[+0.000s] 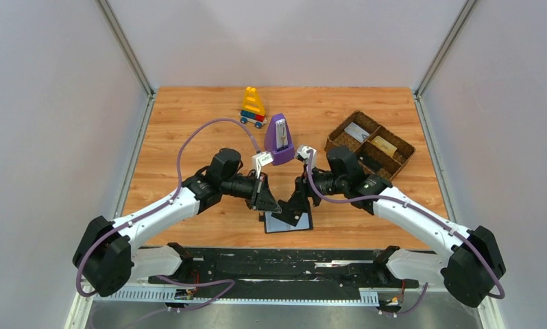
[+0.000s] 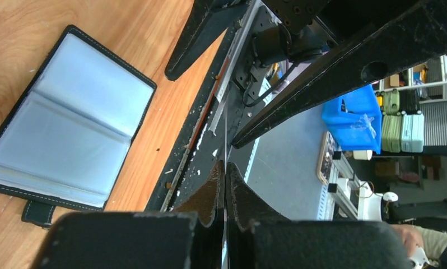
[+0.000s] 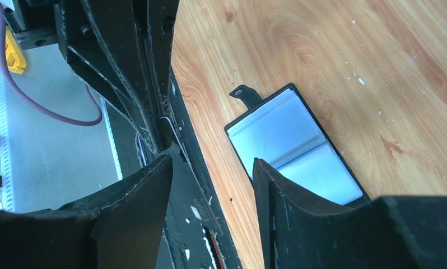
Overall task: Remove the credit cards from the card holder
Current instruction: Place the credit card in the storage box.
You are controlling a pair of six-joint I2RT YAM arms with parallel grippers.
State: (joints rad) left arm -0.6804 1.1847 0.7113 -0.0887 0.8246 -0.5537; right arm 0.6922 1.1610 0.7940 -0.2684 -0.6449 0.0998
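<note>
Wood-grain worktop [image 1: 188, 130] between white walls carries the card holder [image 1: 288, 223], which lies open and flat at the near edge, midway between the arms, both grey-blue panels facing up. Just above its left side, the left claw [image 2: 226, 165] is pressed together on a thin credit card [image 2: 226, 140] seen edge-on. The right claw [image 3: 213, 162] has its fingers spread apart with nothing clearly between them, hanging above the holder's far side. A purple metronome [image 1: 279, 139] and a toy block car [image 1: 252, 106] stand farther back. At the far right, a brown woven tray [image 1: 402, 147] holds two cards in separate compartments.
</note>
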